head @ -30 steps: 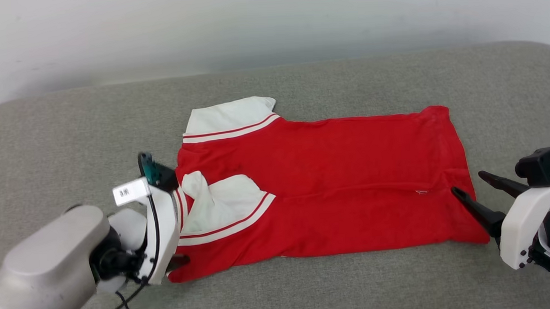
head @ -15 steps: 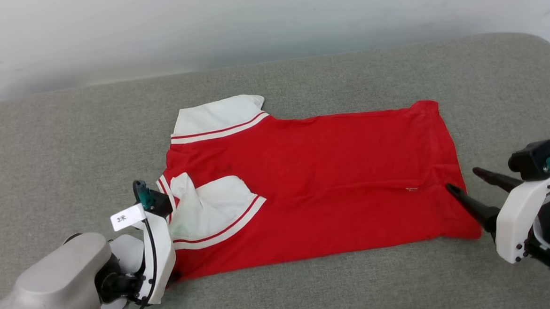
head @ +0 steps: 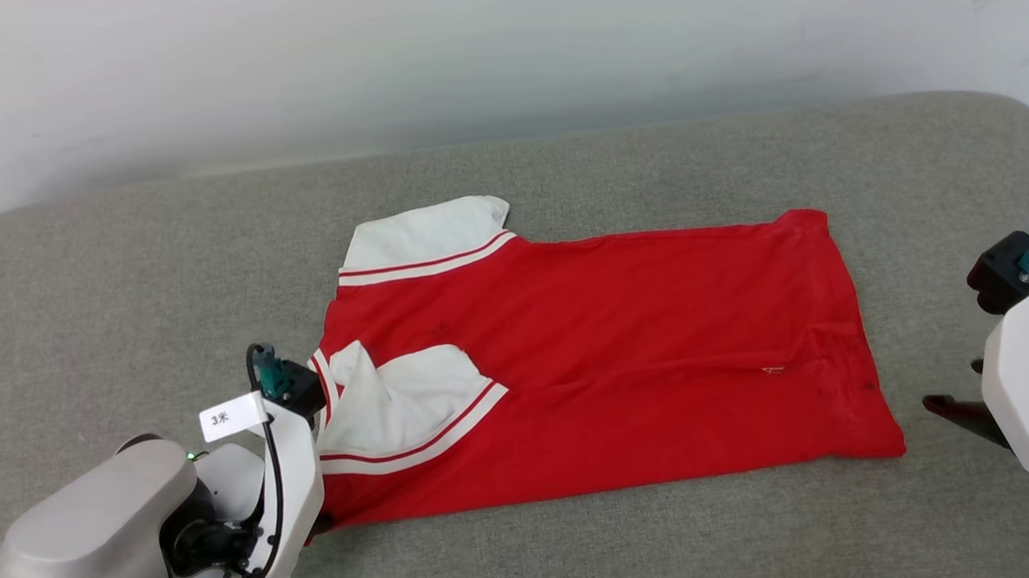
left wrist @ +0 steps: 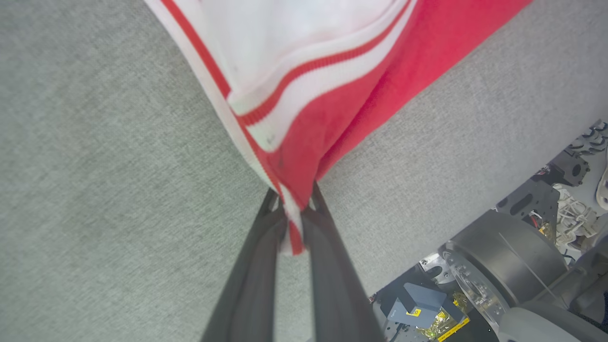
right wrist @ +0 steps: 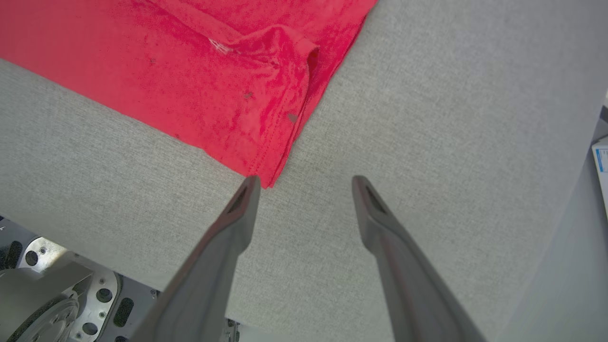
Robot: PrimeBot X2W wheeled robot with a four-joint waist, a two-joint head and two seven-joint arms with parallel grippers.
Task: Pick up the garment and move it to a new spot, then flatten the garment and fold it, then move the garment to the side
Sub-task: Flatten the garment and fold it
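The garment (head: 623, 345) lies spread flat on the grey cushion (head: 127, 283): red body, one white sleeve at the far left, the other folded over the near left. My left gripper (left wrist: 294, 209) is shut on the garment's (left wrist: 332, 109) near left corner, striped trim pinched between the fingers. In the head view the left gripper (head: 318, 521) sits at that corner, mostly hidden by its wrist. My right gripper (right wrist: 306, 183) stands open just off the garment's (right wrist: 190, 80) near right corner, one fingertip (right wrist: 251, 183) at the hem. One dark finger of the right gripper (head: 948, 409) shows beside the cloth.
The cushion's front edge runs close below both grippers, with the robot's base (left wrist: 503, 266) beyond it. A pale wall (head: 502, 43) rises behind the cushion. Bare grey fabric surrounds the garment on all sides.
My left gripper has closed on the garment's near left corner. The right gripper has drawn back off the right hem and tilted down toward the near right corner. The head view has shifted slightly.
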